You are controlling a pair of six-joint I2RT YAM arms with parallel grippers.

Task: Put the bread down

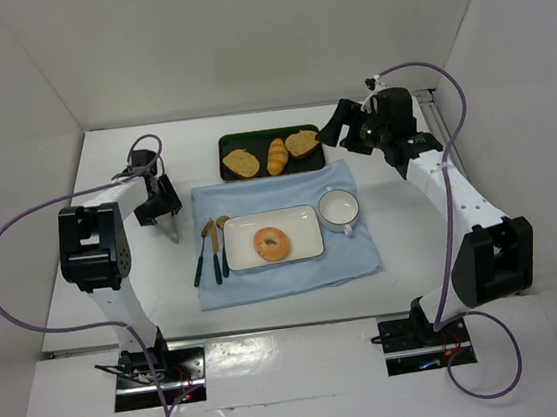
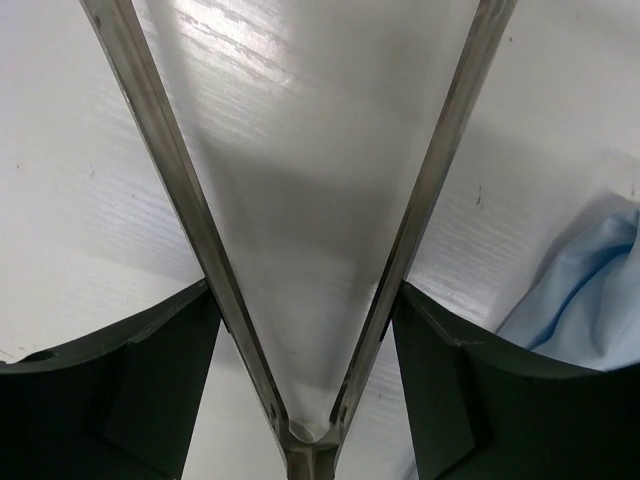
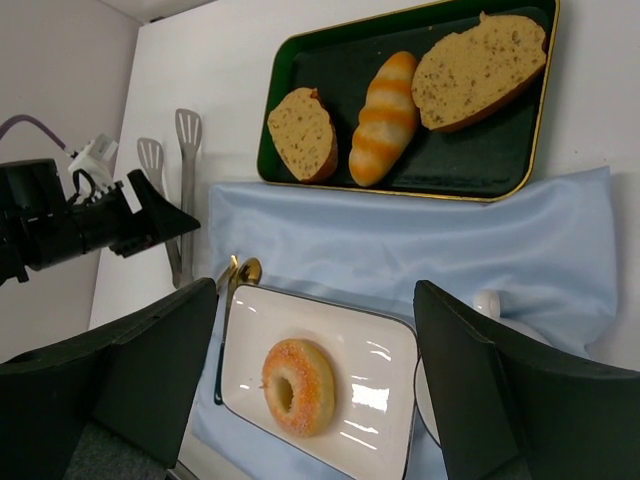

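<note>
Two arms [image 1: 115, 277], elbows raised. Centre frame: orange-tan ring-shaped bread [image 1: 271, 243] on white rectangular plate [image 1: 301, 226]. Left of centre: left gripper [image 2: 305, 290] tilted downward, fingers wide, holding splayed silver metal tongs [image 2: 163, 150]. Upper right: right gripper [image 3: 315, 295] gaping, empty.

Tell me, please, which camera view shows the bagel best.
The right wrist view: the bagel is close and large, its hole and crust clear on the white plate. The top external view shows it small but whole; the left wrist view misses it.
</note>
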